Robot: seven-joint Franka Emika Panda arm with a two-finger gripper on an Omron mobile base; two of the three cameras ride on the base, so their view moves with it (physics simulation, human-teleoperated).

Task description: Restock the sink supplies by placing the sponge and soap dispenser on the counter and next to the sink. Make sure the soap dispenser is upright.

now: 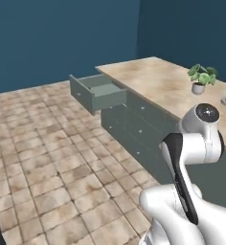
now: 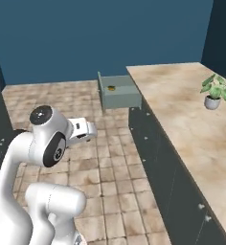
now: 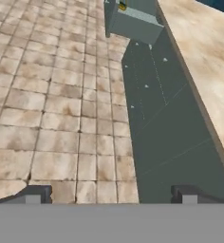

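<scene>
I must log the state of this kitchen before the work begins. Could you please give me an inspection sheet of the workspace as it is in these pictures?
Surface: the beige counter runs over grey-green cabinets; no sink is seen on this stretch.
Job's things: a small yellow item, perhaps the sponge, lies in the open drawer; too small to be sure. Soap dispenser: nothing seen.
Clutter: a potted plant stands on the counter.
Grippers: the gripper hangs above the tiled floor, jaws open and empty, far from the drawer.
Cables: nothing seen.
Surroundings: dark blue walls.
</scene>
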